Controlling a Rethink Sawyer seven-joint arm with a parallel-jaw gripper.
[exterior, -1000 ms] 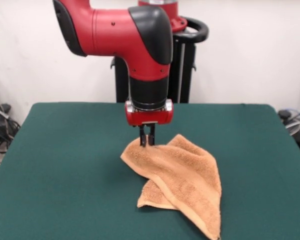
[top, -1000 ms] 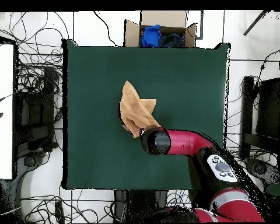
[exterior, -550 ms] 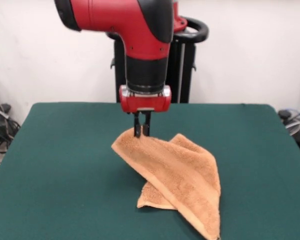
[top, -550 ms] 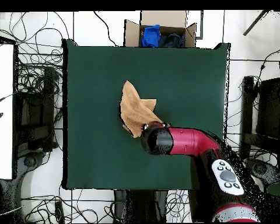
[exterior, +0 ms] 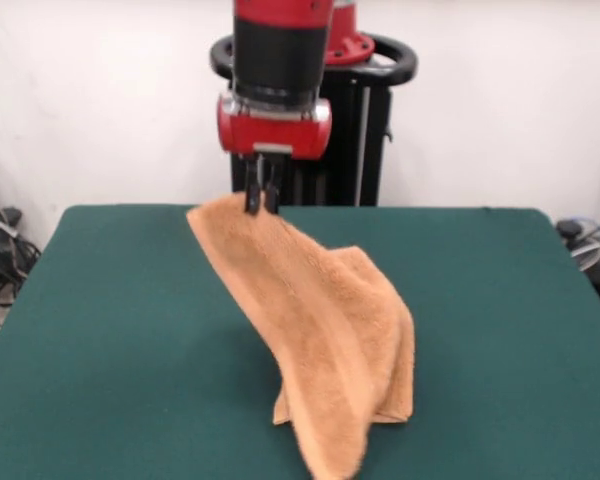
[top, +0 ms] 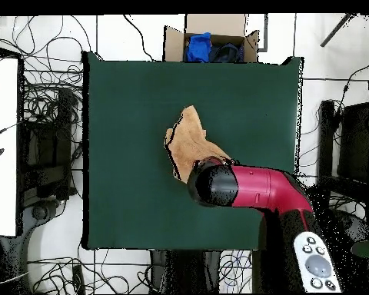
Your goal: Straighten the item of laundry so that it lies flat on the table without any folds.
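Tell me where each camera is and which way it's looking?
Front view: sits across the table, facing the robot; shows the arm's red and black end and the gripper pinching the towel.
Overhead view: sits above, looking straight down; shows the arm over the towel.
Both share the towel, table and arm.

**Surfaces and materials**

The towel (exterior: 330, 340) is seen as rough, looped terry cloth, matt orange-tan. The table (exterior: 110, 330) is covered in matt, felt-like dark green. The arm (top: 257, 188) is cased in glossy red and black plastic.
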